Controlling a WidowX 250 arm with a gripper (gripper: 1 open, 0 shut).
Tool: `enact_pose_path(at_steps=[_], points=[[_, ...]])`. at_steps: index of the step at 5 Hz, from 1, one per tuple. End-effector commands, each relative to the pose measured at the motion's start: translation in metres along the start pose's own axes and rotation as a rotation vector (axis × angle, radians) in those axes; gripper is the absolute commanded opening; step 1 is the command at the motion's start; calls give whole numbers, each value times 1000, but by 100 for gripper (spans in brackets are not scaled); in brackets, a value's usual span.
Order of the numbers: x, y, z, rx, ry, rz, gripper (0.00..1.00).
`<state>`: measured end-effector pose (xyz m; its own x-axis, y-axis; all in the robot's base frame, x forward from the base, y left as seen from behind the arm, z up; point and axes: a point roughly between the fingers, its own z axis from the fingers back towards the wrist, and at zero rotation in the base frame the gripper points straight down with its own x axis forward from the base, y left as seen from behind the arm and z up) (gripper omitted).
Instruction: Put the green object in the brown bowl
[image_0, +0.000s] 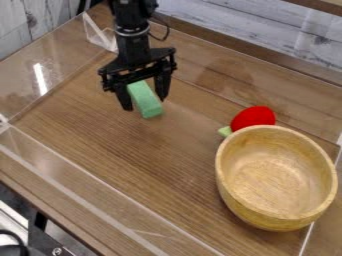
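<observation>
Apparently the gripper (142, 97) is lining up to straddle the green block (146, 99): its jaws stand wide apart, one finger on either side of the bar's narrow width, presumably so they can close across it. No grip shows, though contact I cannot tell. Relative to the brown bowl (235, 205), the block lies well apart, up and to the left in view, while the red toy (253, 118) sits just beyond its rim.

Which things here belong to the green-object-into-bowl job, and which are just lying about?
For the job:
- green block, on the table between the open gripper's fingers
- brown bowl
- gripper

Just lying about:
- red round toy with a green stem, beside the bowl
</observation>
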<state>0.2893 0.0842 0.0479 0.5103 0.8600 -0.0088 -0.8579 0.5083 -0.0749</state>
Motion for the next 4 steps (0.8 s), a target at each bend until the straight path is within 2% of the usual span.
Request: enact_pose_path(at_steps=[1,2,4], points=[[9,-19,0,-38,-41,-14,100],[10,-27,-5,-40,-56,-50,100],[23,-22,5,-28,-109,99,100]])
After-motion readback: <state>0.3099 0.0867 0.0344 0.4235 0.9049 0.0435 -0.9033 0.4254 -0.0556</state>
